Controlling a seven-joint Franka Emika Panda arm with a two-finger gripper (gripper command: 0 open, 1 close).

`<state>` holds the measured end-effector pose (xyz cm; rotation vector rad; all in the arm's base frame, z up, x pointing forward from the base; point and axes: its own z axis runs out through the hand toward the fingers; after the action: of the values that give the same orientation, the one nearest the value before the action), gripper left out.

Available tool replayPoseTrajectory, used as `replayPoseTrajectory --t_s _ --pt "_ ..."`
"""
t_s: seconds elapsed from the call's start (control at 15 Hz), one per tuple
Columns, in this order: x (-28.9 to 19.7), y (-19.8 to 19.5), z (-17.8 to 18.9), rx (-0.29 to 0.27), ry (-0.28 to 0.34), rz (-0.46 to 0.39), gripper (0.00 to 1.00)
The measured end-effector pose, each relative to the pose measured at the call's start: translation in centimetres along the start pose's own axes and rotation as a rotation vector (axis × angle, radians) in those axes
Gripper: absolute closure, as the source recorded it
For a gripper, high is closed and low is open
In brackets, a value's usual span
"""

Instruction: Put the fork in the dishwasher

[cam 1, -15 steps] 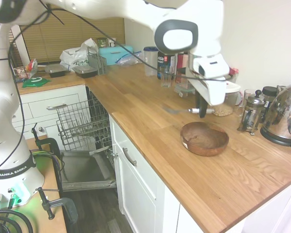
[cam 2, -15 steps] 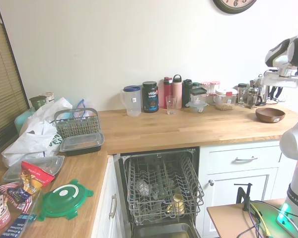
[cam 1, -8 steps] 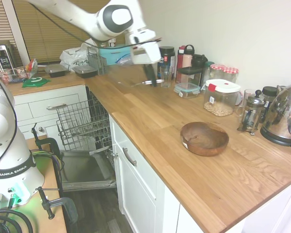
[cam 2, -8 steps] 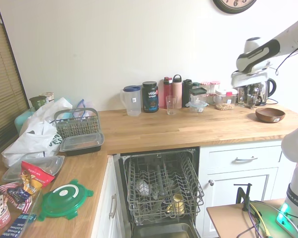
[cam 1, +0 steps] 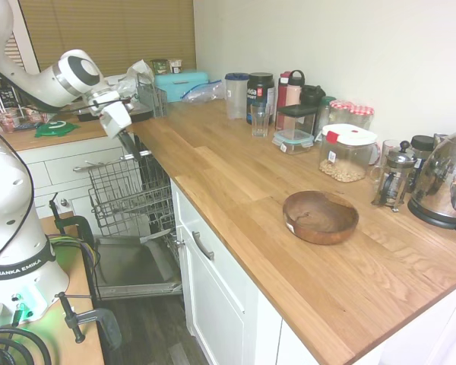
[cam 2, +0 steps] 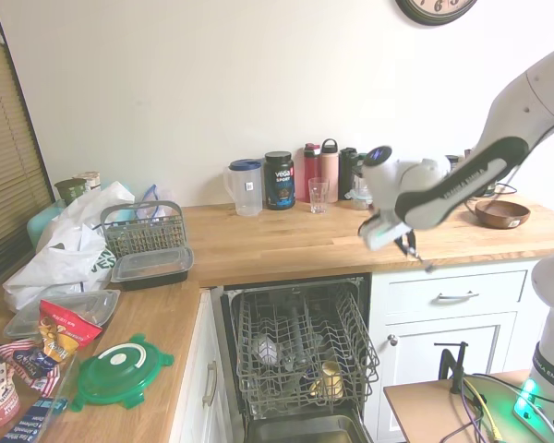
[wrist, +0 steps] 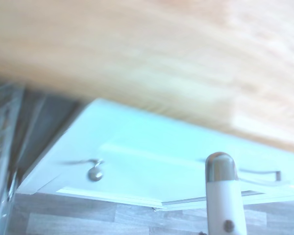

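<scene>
My gripper (cam 1: 128,144) hangs over the edge of the wooden counter, by the white drawer beside the open dishwasher (cam 1: 133,266) and its pulled-out grey wire rack (cam 1: 125,190). It is shut on the fork, a thin sliver slanting down from the fingers (cam 2: 425,265). The fork's white handle with a metal end cap (wrist: 220,196) fills the lower part of the blurred wrist view. From the other side, the gripper (cam 2: 406,245) sits to the right of the rack (cam 2: 300,341), which holds some dishes.
A wooden bowl (cam 1: 320,216) rests on the counter (cam 1: 289,251), with bottles, jars, a kettle and a French press along the wall. White drawers (cam 2: 452,297) flank the dishwasher. A cutlery basket (cam 2: 143,233), containers and bags lie on the far counter.
The arm has swung from beside the wooden bowl, across the counter, towards the open dishwasher rack, carrying the fork all the way.
</scene>
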<state>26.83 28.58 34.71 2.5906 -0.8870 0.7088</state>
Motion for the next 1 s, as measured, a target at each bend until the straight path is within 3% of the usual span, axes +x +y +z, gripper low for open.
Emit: replayPoseTrajectory --t_s 0.27,0.47,0.73,1.0 --pt "-2.8 -3.0 1.7 -0.033 -0.045 -0.027 1.0" --pt "-7.9 -6.3 2.7 -0.057 -0.09 -0.069 1.0" --pt "-14.0 -12.9 0.8 -0.009 -0.194 -0.17 1.0" --pt "-17.1 -20.5 5.6 -0.023 -0.272 -0.266 1.0"
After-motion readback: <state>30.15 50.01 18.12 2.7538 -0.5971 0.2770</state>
